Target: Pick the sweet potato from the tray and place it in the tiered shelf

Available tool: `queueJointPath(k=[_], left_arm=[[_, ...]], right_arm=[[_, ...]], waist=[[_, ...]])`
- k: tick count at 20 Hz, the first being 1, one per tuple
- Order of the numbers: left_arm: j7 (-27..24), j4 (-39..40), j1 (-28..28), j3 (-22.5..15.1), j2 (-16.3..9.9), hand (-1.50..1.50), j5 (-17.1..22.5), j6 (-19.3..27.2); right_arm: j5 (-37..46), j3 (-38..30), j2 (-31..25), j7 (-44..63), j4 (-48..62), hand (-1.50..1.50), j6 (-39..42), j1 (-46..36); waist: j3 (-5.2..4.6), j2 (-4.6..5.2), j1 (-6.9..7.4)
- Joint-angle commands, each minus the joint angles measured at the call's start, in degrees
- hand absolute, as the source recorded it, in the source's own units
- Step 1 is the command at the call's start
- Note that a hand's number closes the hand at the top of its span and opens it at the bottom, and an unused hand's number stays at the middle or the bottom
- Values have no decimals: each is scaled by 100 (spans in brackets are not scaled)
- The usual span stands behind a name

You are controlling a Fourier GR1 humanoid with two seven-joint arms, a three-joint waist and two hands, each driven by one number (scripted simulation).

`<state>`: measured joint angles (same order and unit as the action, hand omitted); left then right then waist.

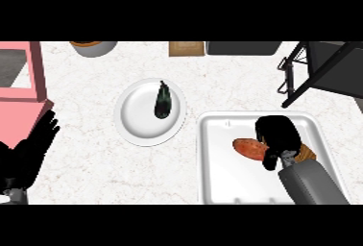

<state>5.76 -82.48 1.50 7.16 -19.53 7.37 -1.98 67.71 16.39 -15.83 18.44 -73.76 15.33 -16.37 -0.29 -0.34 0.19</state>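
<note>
My right robot hand is curling around the sweet potato in the tray near the surface's right edge; my left robot hand is resting open.

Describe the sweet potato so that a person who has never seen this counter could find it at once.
Find the white tray at the counter's lower right. Inside it, beside the right hand, lies the sweet potato. It is orange and oval, unlike the dark, slim eggplant on the round white plate to the left.
</note>
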Motion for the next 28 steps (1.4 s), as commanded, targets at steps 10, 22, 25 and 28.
queueJointPath(k=[10,22,25,28], left_arm=[[-423,331,115,23,285,0,-292,70],[133,84,-89,50,244,0,-271,78],[-33,48,136,295,61,0,-61,-171],[68,-74,66,307,76,0,-59,-151]], right_arm=[[-1431,-1652,-1120,-2272,-645,150,-1017,683],[-4307,-3716,-1302,-1045,-3251,150,1421,828],[-5151,-4612,-1532,-609,-3479,150,1802,693],[-5835,-5035,-1604,310,-4101,150,2138,499]], waist=[[28,28,-66],[22,-17,-199],[22,-14,-151],[22,-7,-118]])
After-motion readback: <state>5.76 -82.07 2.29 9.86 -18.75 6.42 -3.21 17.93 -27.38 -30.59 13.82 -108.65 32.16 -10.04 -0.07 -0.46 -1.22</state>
